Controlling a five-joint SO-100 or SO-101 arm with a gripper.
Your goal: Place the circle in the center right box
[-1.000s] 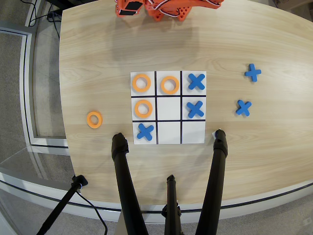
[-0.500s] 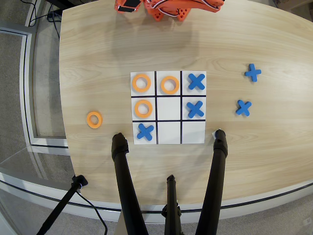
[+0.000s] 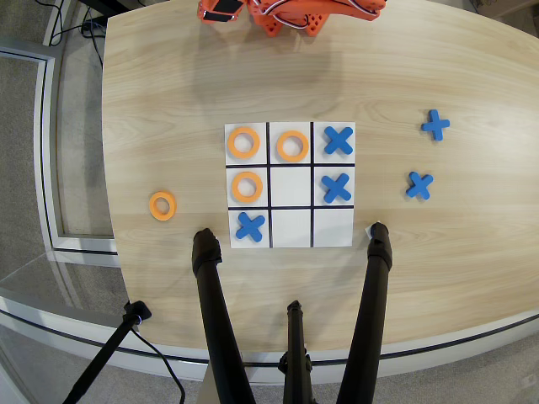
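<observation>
We see the circle [image 3: 247,186] lying flat inside the center left box [image 3: 247,201], the grid's [image 3: 290,227] middle-row cell at the overhead view's left edge. Two more orange rings [image 3: 244,142] [image 3: 292,146] fill the cells above and beside; blue crosses [image 3: 336,187] hold three other cells. A fourth ring [image 3: 162,205] lies left of the grid on the wooden surface [image 3: 438,269]. The orange arm [image 3: 290,13] sits beyond the grid's far side; jaws: cannot tell.

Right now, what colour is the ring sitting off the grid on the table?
Orange. The loose ring lies on the wooden table, left of the grid in the overhead view.
</observation>
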